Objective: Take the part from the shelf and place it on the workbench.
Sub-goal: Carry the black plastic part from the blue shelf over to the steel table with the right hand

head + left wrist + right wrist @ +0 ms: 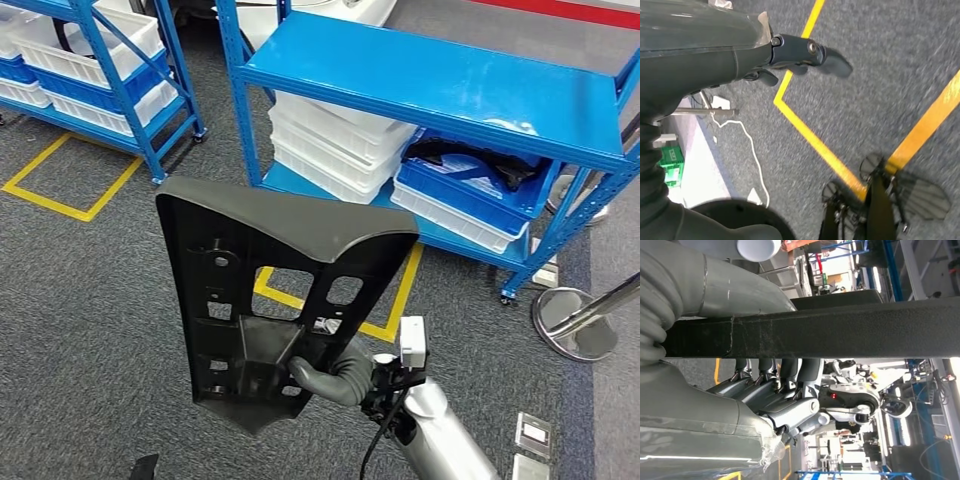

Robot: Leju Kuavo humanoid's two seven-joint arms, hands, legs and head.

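The part [256, 260] is a large black plastic panel with ribs and cut-outs, held upright in front of me in the head view. My right hand [332, 375] grips it low down on its ribbed inner face. In the right wrist view the part's edge [847, 332] runs as a dark bar across my right hand [783, 395], whose fingers wrap round it. My left hand [798, 52] hangs over the grey carpet with its fingers stretched out and nothing in them.
A blue shelf rack [453, 90] stands ahead, with stacked white bins [332, 145] and a blue bin [468, 190] on its lower level. Another blue rack [113, 70] stands at far left. Yellow tape [68, 200] marks the carpet. A metal post base [573, 320] sits at right.
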